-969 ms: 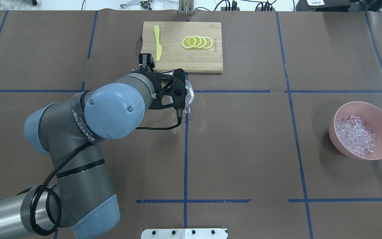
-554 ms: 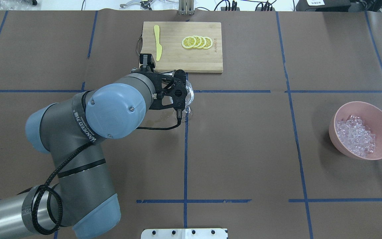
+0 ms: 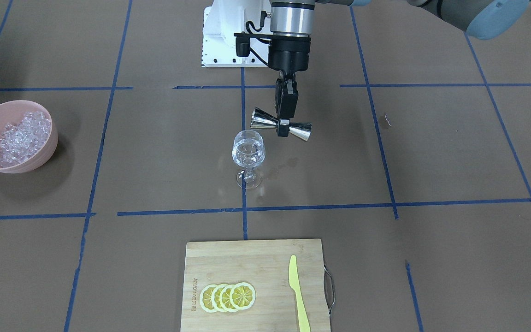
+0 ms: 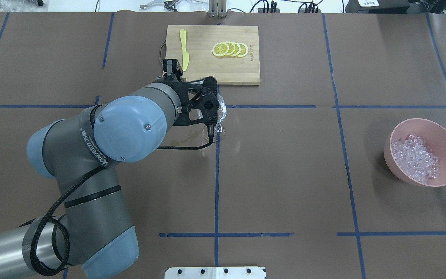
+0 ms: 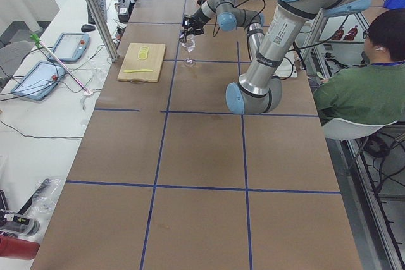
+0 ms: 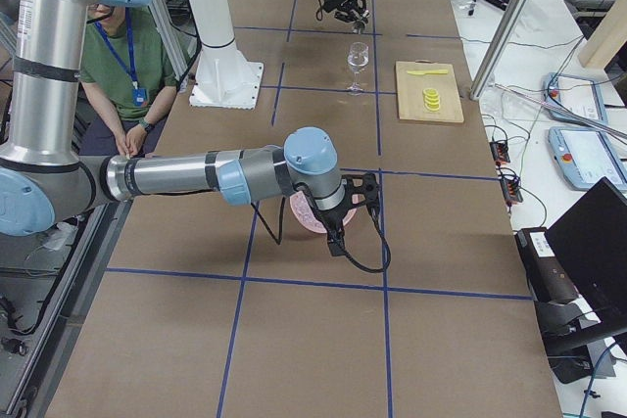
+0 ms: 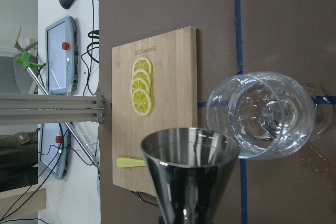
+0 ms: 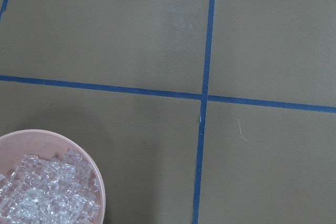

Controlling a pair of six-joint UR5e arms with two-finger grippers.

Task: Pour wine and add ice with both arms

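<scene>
The wine glass (image 3: 248, 152) stands between the cutting board (image 3: 256, 263) and the robot. The left gripper (image 3: 284, 128) points down and clamps a jigger (image 3: 300, 132) sideways at its narrow middle. The right gripper (image 6: 338, 214) is perhaps above the bowl (image 3: 46, 150) of ice (image 3: 19, 133); how far it is opened I cannot tell.

A robotics laboratory: a grey left arm (image 4: 91, 155) and right arm (image 6: 186, 175) reach over a long table (image 5: 202, 150) papered brown and gridded with blue tape (image 4: 216, 186). Teach pendants (image 5: 68, 45) and an aluminium post (image 5: 96, 14) line its edge. A person (image 6: 122, 56) sits by the white pedestal (image 6: 220, 46).
</scene>
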